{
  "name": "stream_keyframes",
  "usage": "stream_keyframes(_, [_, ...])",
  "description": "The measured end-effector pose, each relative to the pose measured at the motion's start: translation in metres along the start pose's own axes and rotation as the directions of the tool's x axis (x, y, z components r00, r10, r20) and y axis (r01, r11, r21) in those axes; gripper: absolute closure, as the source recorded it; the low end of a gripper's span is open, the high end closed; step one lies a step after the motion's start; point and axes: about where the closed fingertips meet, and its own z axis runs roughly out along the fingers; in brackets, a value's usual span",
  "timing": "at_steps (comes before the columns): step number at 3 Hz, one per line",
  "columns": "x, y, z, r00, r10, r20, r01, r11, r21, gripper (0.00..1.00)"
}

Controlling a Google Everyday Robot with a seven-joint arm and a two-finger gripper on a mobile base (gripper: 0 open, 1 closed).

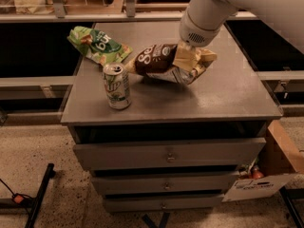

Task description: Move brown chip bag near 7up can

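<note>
On the grey cabinet top [228, 96], reading from your left, you have:

- One green chip bag [97, 45], lying flat at the back-left corner.
- One 7up can [117, 86], upright near the front-left edge.
- One brown chip bag [154, 61], behind and just right of the can, not touching it. Its left tip is near the green bag.
- Your gripper [187, 61], coming down from the upper right, fingers clamped on the brown bag's right half.
- One cardboard box [285, 151], on the floor at far right.

1 high front camera views hand [190, 60] over cabinet [228, 96].
</note>
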Motion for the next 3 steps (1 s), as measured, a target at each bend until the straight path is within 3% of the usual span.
stream_keyframes(1, [-0.0018, 0.0012, -0.0002, 1.000, 0.010, 0.003, -0.010, 0.9998, 0.015, 1.00])
stream_keyframes(3, [-0.0065, 0.0058, -0.0008, 1.000, 0.016, 0.014, -0.016, 0.9998, 0.014, 0.59])
